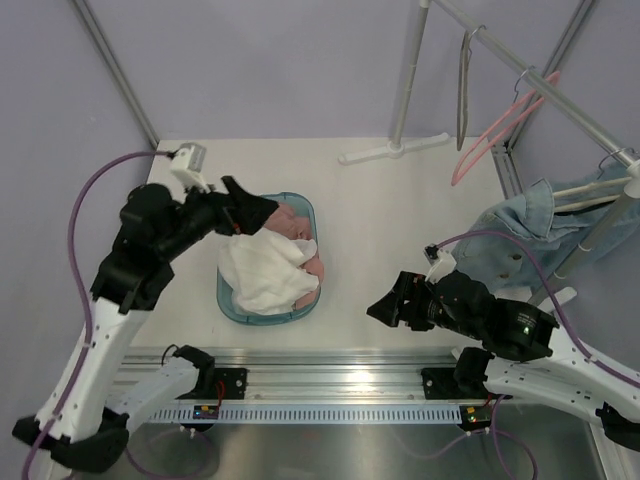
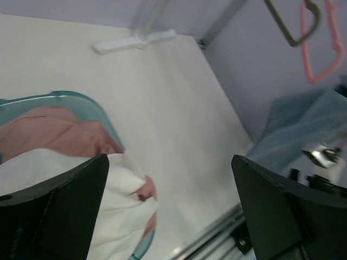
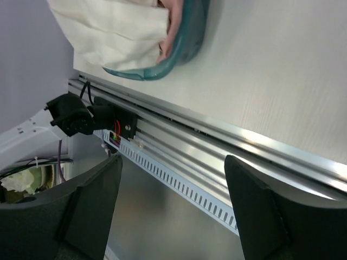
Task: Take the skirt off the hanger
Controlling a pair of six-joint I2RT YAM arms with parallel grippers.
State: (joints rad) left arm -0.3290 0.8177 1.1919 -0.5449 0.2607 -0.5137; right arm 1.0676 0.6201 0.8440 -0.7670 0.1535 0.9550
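Spread wide, the left gripper (image 1: 255, 207) hovers over white cloth (image 1: 262, 272) (possibly the skirt) in the basket (image 1: 226, 297); the right gripper (image 1: 385, 302) is likewise wide, empty.

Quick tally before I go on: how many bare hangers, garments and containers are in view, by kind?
Bare hangers: 2, the olive hanger and the pink hanger
Hung garments: 1, the denim skirt
Cloths in the basin: 2, the white cloth and the pink cloth
Containers: 1, the teal basin
Total: 6
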